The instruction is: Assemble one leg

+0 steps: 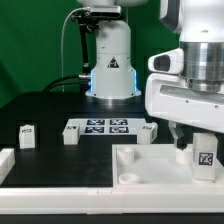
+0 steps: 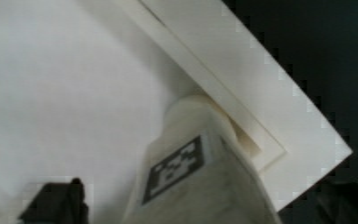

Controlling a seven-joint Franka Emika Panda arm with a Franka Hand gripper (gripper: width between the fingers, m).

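Large white tray-like plastic piece [image 1: 140, 168] lies at the front of the black table [image 1: 50, 105], toward the exterior view's right. The leg [image 1: 205, 155], a small white plastic block with a black-and-white square tag, stands upright at the tray's far right end, directly under the gripper [image 1: 192, 146].

Wrist view: the leg [image 2: 190, 168] sits against the tray's corner. One dark finger [image 2: 55, 200] shows, with a gap between it and the leg. The other finger is visible too, and the leg is not pinched.

The flat white marker board [image 1: 100, 127] lies mid-table. Three similar white blocks [image 1: 27, 135] [image 1: 71, 133] [image 1: 150, 130] rest near it.
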